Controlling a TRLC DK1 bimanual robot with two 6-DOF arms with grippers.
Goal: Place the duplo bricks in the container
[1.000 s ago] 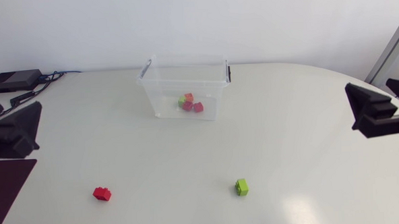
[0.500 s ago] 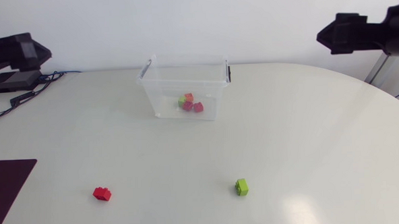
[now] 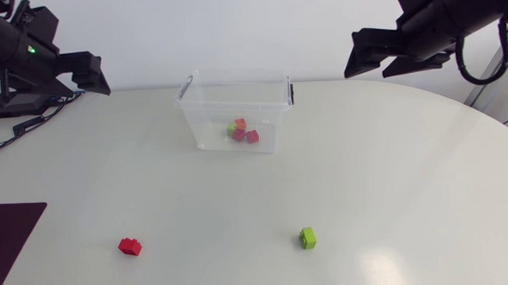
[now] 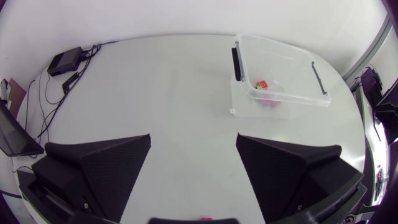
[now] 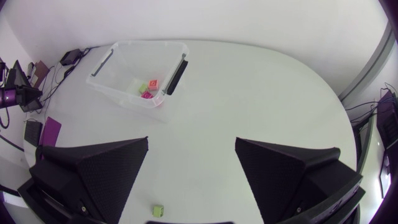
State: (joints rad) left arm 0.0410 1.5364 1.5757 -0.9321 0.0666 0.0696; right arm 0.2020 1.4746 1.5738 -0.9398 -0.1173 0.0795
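My left gripper [image 4: 193, 138] hangs above the worktop [image 3: 393, 171] with its fingers spread wide, holding nothing. My right gripper [image 5: 191, 140] is the same. The clear container [image 3: 203, 119] sits at the far middle, its long side across the head view, with a few bricks [image 3: 241, 131] inside. A red brick [image 3: 130, 246] and a green brick [image 3: 308, 237] lie loose nearer me, well apart.

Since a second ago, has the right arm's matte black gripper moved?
Yes. The right gripper has shifted up the head view and inward, closer to the clear plastic container.
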